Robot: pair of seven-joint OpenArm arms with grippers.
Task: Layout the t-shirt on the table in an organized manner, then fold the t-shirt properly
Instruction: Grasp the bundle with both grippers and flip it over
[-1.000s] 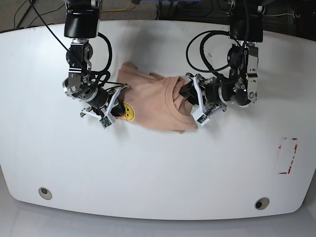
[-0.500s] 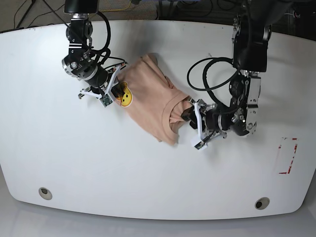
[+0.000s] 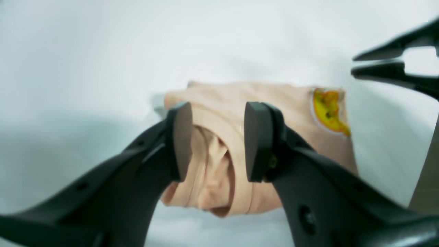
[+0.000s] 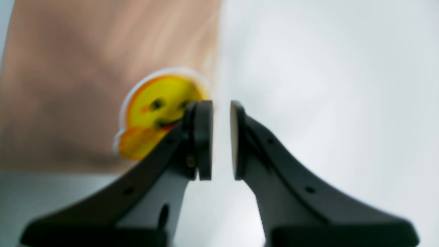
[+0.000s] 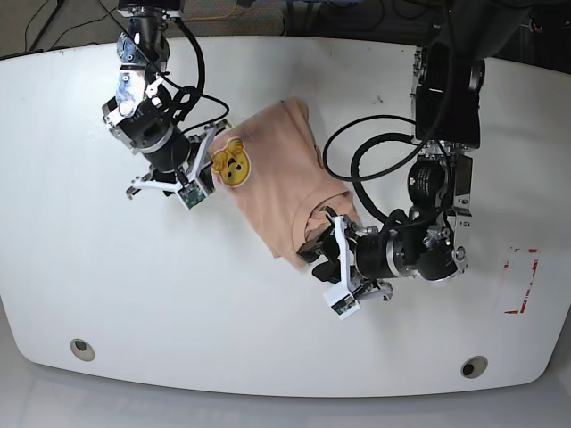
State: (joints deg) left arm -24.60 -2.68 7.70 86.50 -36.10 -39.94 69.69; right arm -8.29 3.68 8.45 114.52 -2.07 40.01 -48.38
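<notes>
The t-shirt (image 5: pixel 278 183) lies bunched on the table (image 5: pixel 116 285), between the two grippers; the right gripper (image 5: pixel 203 175) at its printed edge; the left gripper (image 5: pixel 319 257) at its collar end.

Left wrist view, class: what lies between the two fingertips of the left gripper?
In the left wrist view, bunched peach fabric of the t-shirt, around its collar, shows in the gap of the left gripper; whether the pads touch it is unclear.

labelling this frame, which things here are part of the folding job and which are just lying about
Job:
- shirt
- table
- left gripper, jaws around the collar end
- right gripper, at the edge by the bear print

Lying about:
- red marking
- two grommet holes
- cables beyond the table
</notes>
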